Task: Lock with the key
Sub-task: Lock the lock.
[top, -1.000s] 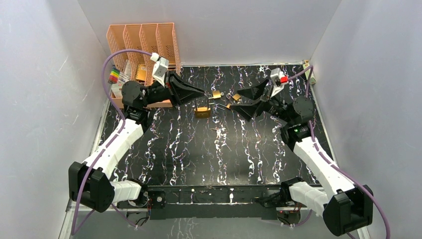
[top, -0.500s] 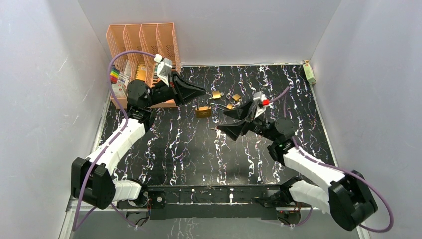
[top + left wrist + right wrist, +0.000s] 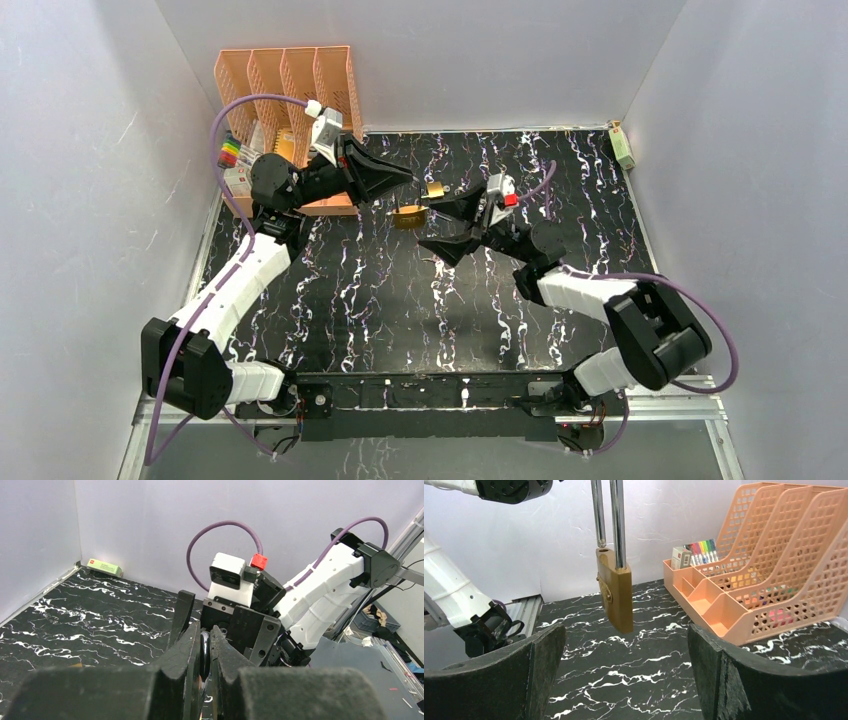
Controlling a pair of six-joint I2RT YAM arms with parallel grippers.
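The padlock [image 3: 616, 592] is held off the table [image 3: 380, 300] by its shackle [image 3: 617, 520], which is pinched between the narrowly closed fingers [image 3: 186, 650] of the left gripper [image 3: 405, 181]. It is presumably hung this way so that the brass body hangs free and its underside, where a keyhole would be expected, is left open to the other arm.

In the right wrist view one leg of the shackle is seated in the body while the other ends just above it, so the lock is judged not yet fastened. The right gripper [image 3: 428, 226] is set level with the body and just beside it, with its fingers [image 3: 489, 680] spread wide and nothing between them. The padlock is framed in the gap, which suggests that the body is to be steadied or pressed up.

No key can be made out in any view. Where it lies cannot be told, and part of the table behind the right arm is hidden. A second padlock [image 3: 435, 189] lies on the table just behind the hung one, near the rack [image 3: 285, 80], and is not being handled.
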